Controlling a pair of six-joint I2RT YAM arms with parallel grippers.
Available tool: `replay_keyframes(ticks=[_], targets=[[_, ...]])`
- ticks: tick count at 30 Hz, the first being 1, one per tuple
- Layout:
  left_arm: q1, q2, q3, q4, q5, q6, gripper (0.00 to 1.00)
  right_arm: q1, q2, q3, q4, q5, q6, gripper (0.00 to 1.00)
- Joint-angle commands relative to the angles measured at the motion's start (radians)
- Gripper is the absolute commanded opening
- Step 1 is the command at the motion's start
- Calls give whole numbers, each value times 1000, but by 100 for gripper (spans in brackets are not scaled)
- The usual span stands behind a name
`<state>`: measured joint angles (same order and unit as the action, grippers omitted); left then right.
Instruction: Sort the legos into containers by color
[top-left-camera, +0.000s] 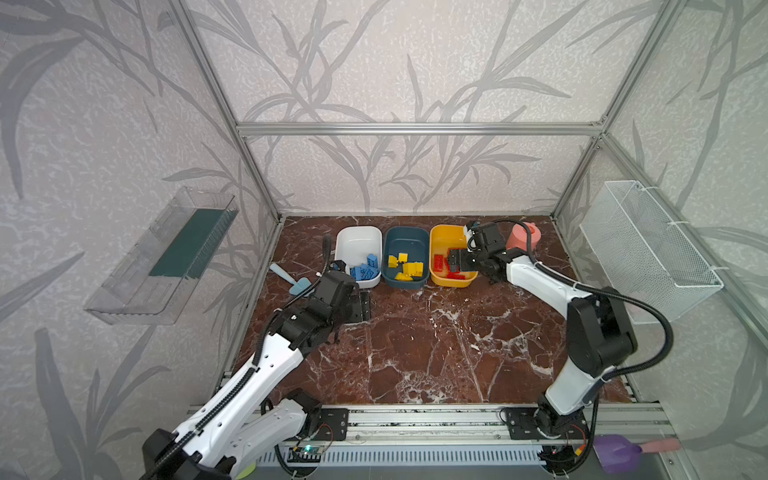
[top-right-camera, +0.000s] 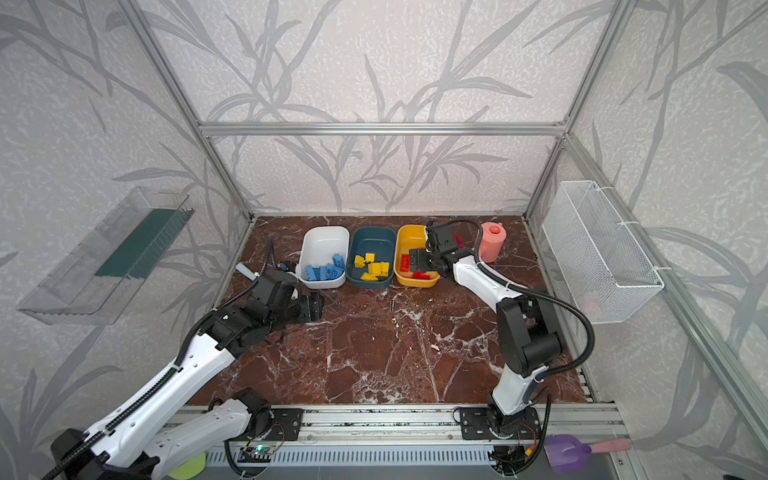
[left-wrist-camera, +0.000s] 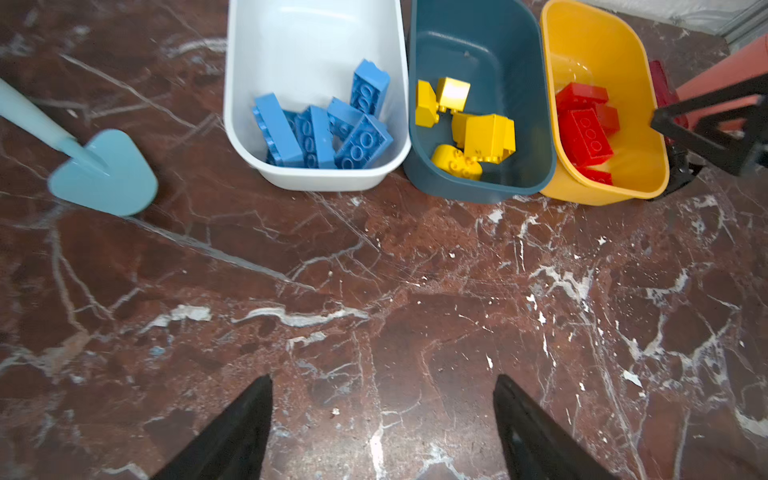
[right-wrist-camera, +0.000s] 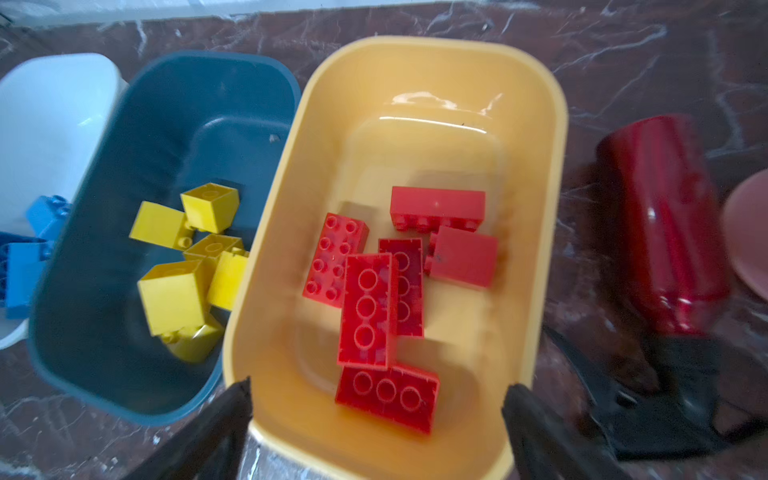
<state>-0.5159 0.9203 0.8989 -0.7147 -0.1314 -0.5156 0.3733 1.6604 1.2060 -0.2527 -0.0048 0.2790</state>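
Observation:
Three containers stand in a row at the back of the table: white (top-left-camera: 357, 241), dark teal (top-left-camera: 405, 239) and yellow (top-left-camera: 444, 241). Several blue legos (left-wrist-camera: 316, 133) lie in the white one, several yellow legos (left-wrist-camera: 486, 137) in the teal one and several red legos (right-wrist-camera: 368, 307) in the yellow one. My right gripper (right-wrist-camera: 380, 384) hovers over the yellow tub's near end, open, with nothing between its fingers. My left gripper (left-wrist-camera: 383, 378) hangs open and empty over bare marble, in front of the white tub.
A light-blue spatula (left-wrist-camera: 104, 174) lies left of the white tub. A dark red cylinder (right-wrist-camera: 665, 224) and a pink jug (top-left-camera: 523, 237) stand right of the yellow tub. A wire basket (top-left-camera: 648, 245) hangs on the right wall and a clear tray (top-left-camera: 166, 257) on the left wall.

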Motion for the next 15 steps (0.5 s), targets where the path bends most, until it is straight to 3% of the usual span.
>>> replay_keyframes(ticks=[1,3,8,11,15], targets=[[3,-89,20,-70,-123,-3,91,-17,-170,-87,35,97,-63,99],[5,-146,3,-77,-178,-10,99,-25,-262,-170,48,172,-88,99],[4,-227,-55,-63,-325,-20,99,-30,-463,-448,224,310,-190,99],[6,-239,-128,33,-387,23,99,-30,-552,-614,367,396,-257,99],[8,-207,-284,277,-519,119,99,-33,-561,-748,546,458,-325,99]])
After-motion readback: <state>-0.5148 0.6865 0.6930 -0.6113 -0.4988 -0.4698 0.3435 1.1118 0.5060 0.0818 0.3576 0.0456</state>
